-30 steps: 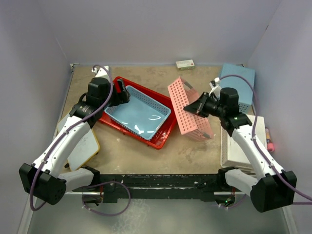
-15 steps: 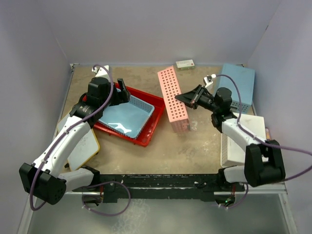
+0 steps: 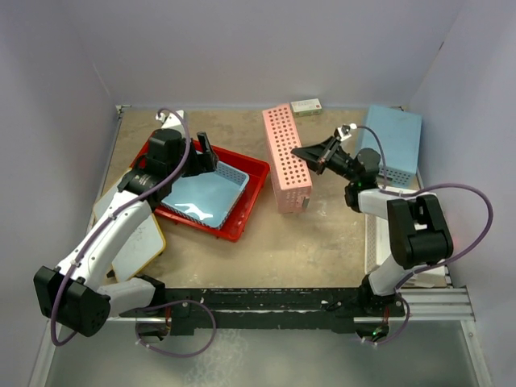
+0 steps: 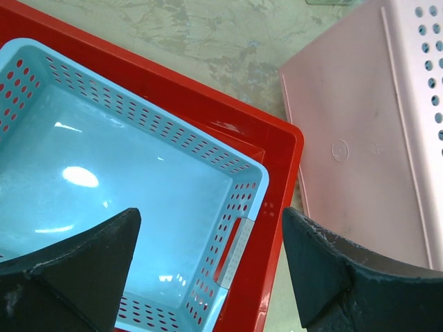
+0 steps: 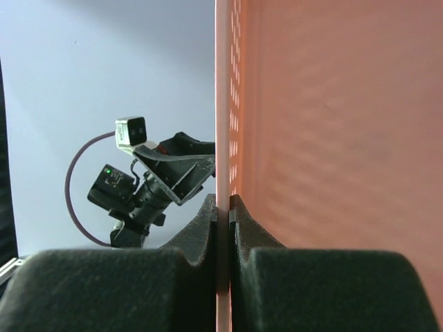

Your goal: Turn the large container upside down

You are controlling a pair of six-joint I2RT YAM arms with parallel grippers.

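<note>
The large red tray (image 3: 244, 211) lies right way up left of centre, with a light-blue perforated basket (image 3: 205, 193) inside it. My left gripper (image 3: 205, 151) hangs open just above the tray's far side, touching nothing. In the left wrist view (image 4: 208, 225) its fingers straddle the blue basket's end wall (image 4: 235, 242) and the red rim (image 4: 277, 228). My right gripper (image 3: 304, 153) is shut on the wall of a pink perforated basket (image 3: 286, 161), which stands on edge. The right wrist view shows the pads (image 5: 208, 214) pinching that thin pink wall (image 5: 332, 138).
A blue box (image 3: 395, 137) stands at the back right, and a white basket (image 3: 377, 246) lies under my right arm. A small carton (image 3: 306, 106) lies by the back wall. A white and yellow board (image 3: 141, 242) lies at the left. Walls enclose three sides.
My right gripper has swung the pink basket left and toward the back and stood it upright. The red tray with the blue basket has slid left. My left gripper stays open above it.
</note>
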